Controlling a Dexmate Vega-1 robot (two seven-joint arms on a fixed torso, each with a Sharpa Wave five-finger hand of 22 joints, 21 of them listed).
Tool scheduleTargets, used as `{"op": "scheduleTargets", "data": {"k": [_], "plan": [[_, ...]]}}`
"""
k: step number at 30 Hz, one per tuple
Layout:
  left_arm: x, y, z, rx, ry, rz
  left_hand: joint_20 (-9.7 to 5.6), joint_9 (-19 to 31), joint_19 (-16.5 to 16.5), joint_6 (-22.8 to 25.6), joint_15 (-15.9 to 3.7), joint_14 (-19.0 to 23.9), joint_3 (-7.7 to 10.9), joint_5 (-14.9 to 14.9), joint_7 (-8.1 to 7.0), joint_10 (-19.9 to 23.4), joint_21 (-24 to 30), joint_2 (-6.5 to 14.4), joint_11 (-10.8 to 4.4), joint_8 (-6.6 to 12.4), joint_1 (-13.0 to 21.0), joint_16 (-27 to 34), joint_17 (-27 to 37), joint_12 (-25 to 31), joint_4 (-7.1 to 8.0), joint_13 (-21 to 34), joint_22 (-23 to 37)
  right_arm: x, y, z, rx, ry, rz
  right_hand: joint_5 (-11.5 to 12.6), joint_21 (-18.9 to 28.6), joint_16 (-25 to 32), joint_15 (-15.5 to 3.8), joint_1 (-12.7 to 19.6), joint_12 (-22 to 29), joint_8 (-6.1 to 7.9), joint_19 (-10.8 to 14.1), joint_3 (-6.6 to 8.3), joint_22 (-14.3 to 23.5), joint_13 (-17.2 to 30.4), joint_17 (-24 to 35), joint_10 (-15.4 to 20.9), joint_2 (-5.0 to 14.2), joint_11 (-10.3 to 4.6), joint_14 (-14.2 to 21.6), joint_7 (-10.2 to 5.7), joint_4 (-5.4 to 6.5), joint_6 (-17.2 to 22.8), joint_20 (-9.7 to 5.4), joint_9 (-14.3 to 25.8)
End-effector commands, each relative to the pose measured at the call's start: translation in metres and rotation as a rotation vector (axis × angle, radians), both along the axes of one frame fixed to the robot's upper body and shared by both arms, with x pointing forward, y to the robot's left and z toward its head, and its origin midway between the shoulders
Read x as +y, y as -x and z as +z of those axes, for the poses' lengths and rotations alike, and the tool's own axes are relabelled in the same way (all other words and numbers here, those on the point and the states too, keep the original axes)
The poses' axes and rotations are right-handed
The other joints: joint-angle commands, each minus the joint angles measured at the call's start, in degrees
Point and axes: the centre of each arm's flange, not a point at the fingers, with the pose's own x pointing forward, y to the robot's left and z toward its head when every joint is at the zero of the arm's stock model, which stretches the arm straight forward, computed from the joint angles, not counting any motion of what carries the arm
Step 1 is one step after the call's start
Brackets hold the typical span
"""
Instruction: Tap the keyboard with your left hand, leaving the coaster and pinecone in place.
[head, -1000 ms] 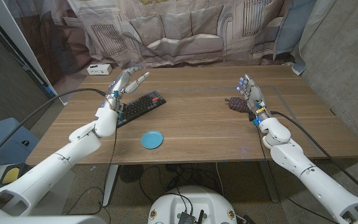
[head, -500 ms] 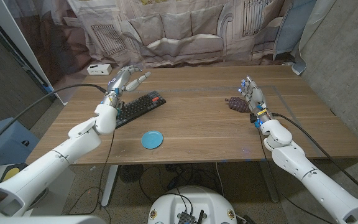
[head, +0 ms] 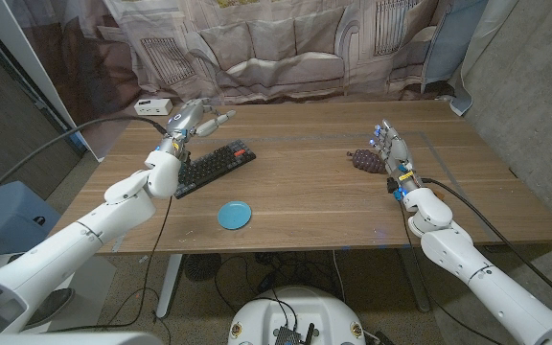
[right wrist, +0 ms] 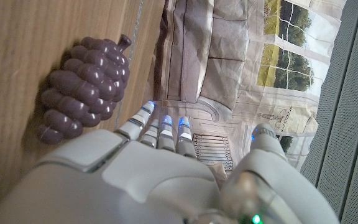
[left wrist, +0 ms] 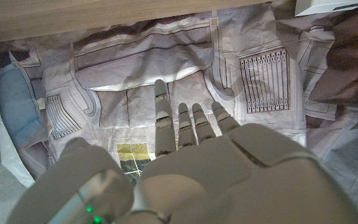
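The black keyboard (head: pixel 214 166) lies at an angle on the left half of the wooden table (head: pixel 305 196), one end toward the table's left front, the other, with a red key, pointing toward the middle. The left hand (head: pixel 192 120) hangs above and just beyond the keyboard's far edge, not touching it, fingers spread and stretched toward the back of the table, holding nothing; in the left wrist view those fingers (left wrist: pixel 185 127) reach straight out, apart from one another, toward a printed cloth backdrop (left wrist: pixel 166 74). Nearer the front edge, a little to the right of the keyboard and apart from it, sits a round blue coaster (head: pixel 235 215). Across the table on the right half lies a dark, knobbly pinecone (head: pixel 363 160); the right wrist view shows it as a cluster of purplish-brown rounded lobes (right wrist: pixel 82 87) resting on the wood. The right hand (head: pixel 392 158) stands just beside the pinecone on its right, fingers level and apart, empty; whether it touches the pinecone cannot be told. A small white box (head: pixel 153 105) sits at the table's far left corner, and the backdrop hangs behind the table.
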Motion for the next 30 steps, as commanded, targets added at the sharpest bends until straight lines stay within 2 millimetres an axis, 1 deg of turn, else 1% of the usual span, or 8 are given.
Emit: {"op": "scheduleTargets", "data": {"k": [1,3,9,13,22,26,27,30], "plan": [[-0.011,0.003,0.02,0.049,-0.095,0.053,0.36,0.2,-0.9,1.0,0.15,-0.9,-0.57,0.0,0.19,-0.9,-0.2,-0.2,-0.27,0.1,-1.1,-0.2,0.2,-0.3,0.24,0.1,0.1,-0.003,0.004,-0.003,0.005,-0.008,-0.013,0.4,-0.2,0.3,0.17,0.1,0.0,0.3,0.3,-0.21,0.3,0.3,0.0,0.3,0.74,0.14,0.3,0.11,-0.14,0.7,0.06,0.2],[-0.013,0.002,0.021,0.063,-0.108,0.064,0.35,0.2,-1.2,1.3,0.26,-1.2,-0.74,0.1,0.36,-1.4,-0.3,-0.3,-0.04,0.04,-1.3,-0.3,0.2,-0.4,0.32,0.1,0.2,-0.004,0.004,-0.004,0.008,-0.016,-0.014,0.4,-0.2,0.3,0.19,0.1,0.0,0.3,0.3,-0.23,0.3,0.3,0.0,0.3,0.76,0.09,0.3,0.12,-0.14,0.7,0.07,0.2],[-0.019,-0.001,0.026,0.101,-0.157,0.096,0.45,0.2,-1.8,3.0,0.19,-2.0,-1.3,0.2,0.93,-2.3,-0.3,-0.6,-0.38,0.23,-2.0,-0.3,0.3,-0.6,0.61,0.1,0.2,-0.005,0.004,-0.005,0.003,-0.01,-0.015,0.4,-0.2,0.3,0.24,0.1,-0.1,0.3,0.3,-0.25,0.3,0.3,0.0,0.3,0.79,0.07,0.3,0.07,-0.14,0.8,0.08,0.2],[-0.023,-0.002,0.028,0.114,-0.18,0.105,0.54,0.2,-2.1,3.8,0.15,-2.2,-1.57,0.3,1.04,-2.6,-0.2,-0.8,-0.44,0.29,-2.4,-0.3,0.3,-0.6,0.75,0.0,0.2,-0.006,0.006,-0.004,-0.004,-0.013,-0.016,0.4,-0.2,0.3,0.26,0.1,-0.1,0.3,0.3,-0.28,0.3,0.3,0.0,0.3,0.79,-0.14,0.3,0.03,-0.14,0.8,0.12,0.2],[-0.028,-0.007,0.03,0.153,-0.216,0.118,0.43,0.2,-2.5,4.8,0.07,-2.6,-1.98,0.4,1.16,-3.1,-0.2,-1.0,-0.53,0.33,-2.9,-0.2,0.3,-0.6,0.97,0.0,0.2,-0.005,0.008,0.001,-0.021,-0.007,-0.013,0.4,-0.3,0.3,0.14,0.0,0.0,0.3,0.4,-0.37,0.3,0.3,0.0,0.5,0.78,-0.04,0.4,-0.02,-0.15,0.9,0.07,0.2],[-0.031,-0.011,0.031,0.186,-0.23,0.112,0.47,0.2,-2.5,4.8,0.04,-2.6,-2.16,0.5,1.1,-3.3,-0.2,-1.0,-0.66,0.2,-3.1,-0.1,0.3,-0.6,1.05,0.0,0.2,-0.005,0.009,0.002,-0.023,-0.003,-0.013,0.4,-0.3,0.2,0.14,0.0,0.0,0.31,0.4,-0.4,0.3,0.3,0.0,0.6,0.77,-0.13,0.4,-0.01,-0.16,1.0,0.05,0.2],[-0.031,-0.011,0.031,0.191,-0.232,0.112,0.52,0.2,-2.6,4.8,-0.06,-2.7,-2.28,0.6,1.09,-3.6,-0.2,-1.1,-0.93,0.1,-3.2,-0.2,0.3,-0.7,1.1,0.0,0.2,-0.005,0.009,0.003,-0.022,-0.007,-0.013,0.4,-0.3,0.2,0.15,0.0,0.0,0.3,0.5,-0.41,0.3,0.3,0.0,0.6,0.77,-0.1,0.5,-0.01,-0.16,1.0,0.02,0.2],[-0.033,-0.014,0.032,0.205,-0.238,0.111,0.6,0.2,-2.8,5.1,-0.02,-2.9,-2.5,0.7,1.33,-3.7,-0.2,-1.3,-0.65,0.04,-3.5,-0.2,0.3,-0.7,1.19,0.0,0.2,-0.006,0.009,0.004,-0.025,-0.006,-0.015,0.4,-0.3,0.2,0.18,0.0,0.0,0.31,0.5,-0.43,0.3,0.3,0.0,0.6,0.77,-0.09,0.5,0.0,-0.16,1.0,-0.01,0.2]]}}
